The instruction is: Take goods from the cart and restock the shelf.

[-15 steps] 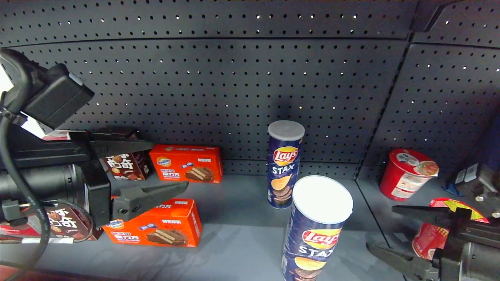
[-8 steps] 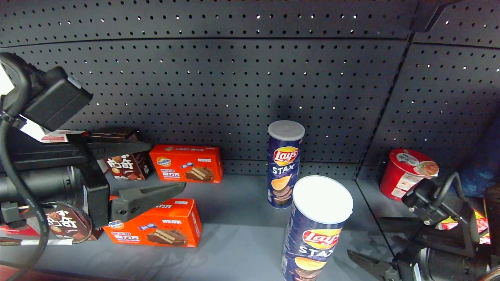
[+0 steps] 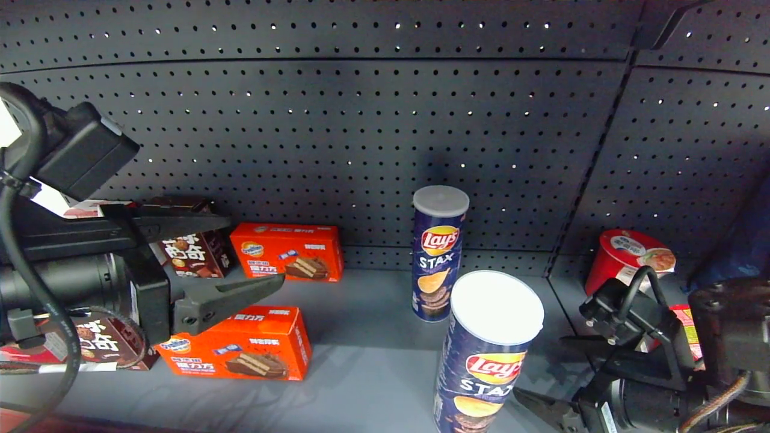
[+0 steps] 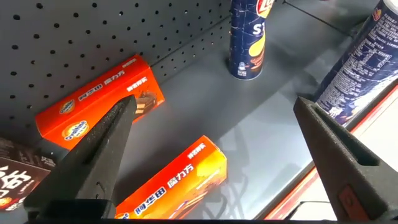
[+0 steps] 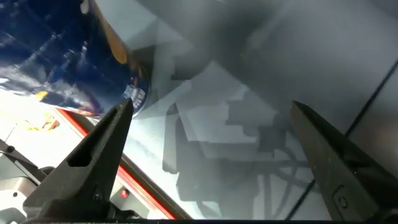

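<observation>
Two dark blue chip cans stand on the grey shelf (image 3: 373,373): one near the front edge (image 3: 481,361) (image 4: 360,56) (image 5: 56,56), one farther back (image 3: 438,252) (image 4: 249,37). My right gripper (image 3: 539,368) (image 5: 211,109) is open and empty, low at the front can's right side, apart from it. Over on the left, my left gripper (image 3: 255,252) (image 4: 214,106) hangs open and empty above two orange wafer boxes, the front one (image 3: 246,343) (image 4: 180,180) and the rear one (image 3: 287,251) (image 4: 99,102).
Brown biscuit boxes (image 3: 195,249) (image 3: 102,343) lie at the far left. A red noodle cup (image 3: 625,258) stands in the right bay beyond the upright divider (image 3: 592,168); another (image 3: 683,319) is mostly behind my right arm. A pegboard wall (image 3: 361,132) closes the back.
My right arm has swung left and turned, bringing its open gripper beside the front chip can and covering the lying red cup. The left gripper has drifted slightly left.
</observation>
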Available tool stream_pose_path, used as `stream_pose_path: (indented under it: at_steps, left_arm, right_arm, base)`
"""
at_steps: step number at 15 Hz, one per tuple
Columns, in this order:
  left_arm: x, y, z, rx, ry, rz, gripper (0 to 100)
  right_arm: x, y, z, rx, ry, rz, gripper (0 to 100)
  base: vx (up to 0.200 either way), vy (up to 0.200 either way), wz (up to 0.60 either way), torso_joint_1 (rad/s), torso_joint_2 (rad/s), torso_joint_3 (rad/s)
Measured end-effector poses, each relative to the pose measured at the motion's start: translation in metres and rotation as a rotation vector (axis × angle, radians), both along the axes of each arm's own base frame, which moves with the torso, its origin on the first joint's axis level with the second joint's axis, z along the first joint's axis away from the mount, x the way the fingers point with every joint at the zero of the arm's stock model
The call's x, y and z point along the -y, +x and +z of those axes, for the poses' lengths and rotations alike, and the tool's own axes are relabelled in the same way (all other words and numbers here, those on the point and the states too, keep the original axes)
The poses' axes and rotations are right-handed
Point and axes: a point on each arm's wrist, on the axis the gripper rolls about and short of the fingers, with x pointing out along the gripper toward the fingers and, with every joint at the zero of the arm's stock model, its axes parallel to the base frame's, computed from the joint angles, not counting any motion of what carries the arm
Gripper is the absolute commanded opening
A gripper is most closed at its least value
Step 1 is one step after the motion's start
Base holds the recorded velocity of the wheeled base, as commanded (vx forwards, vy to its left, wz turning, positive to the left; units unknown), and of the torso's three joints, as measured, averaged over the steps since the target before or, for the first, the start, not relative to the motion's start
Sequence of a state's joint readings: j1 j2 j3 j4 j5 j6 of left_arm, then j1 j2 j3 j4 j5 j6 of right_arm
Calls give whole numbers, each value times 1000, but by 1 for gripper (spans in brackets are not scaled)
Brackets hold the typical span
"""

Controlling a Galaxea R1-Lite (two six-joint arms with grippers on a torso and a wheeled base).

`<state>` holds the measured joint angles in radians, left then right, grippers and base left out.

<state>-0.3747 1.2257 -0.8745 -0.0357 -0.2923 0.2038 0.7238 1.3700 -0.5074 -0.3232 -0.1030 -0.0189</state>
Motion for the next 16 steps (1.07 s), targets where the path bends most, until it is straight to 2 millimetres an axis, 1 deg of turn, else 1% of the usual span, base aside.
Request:
stream_pose_path:
  at_steps: [8, 16]
  left_arm:
    - [0, 1, -1, -5, 1, -3, 100]
    - [1, 2, -2, -8, 2, -3, 100]
  right_arm:
    - [-15, 7, 1, -4, -2, 33, 100]
    - [-19, 9, -2, -9, -3, 42, 100]
  base:
    - [0, 0, 0, 0, 0, 0]
    - [0, 0, 0, 0, 0, 0]
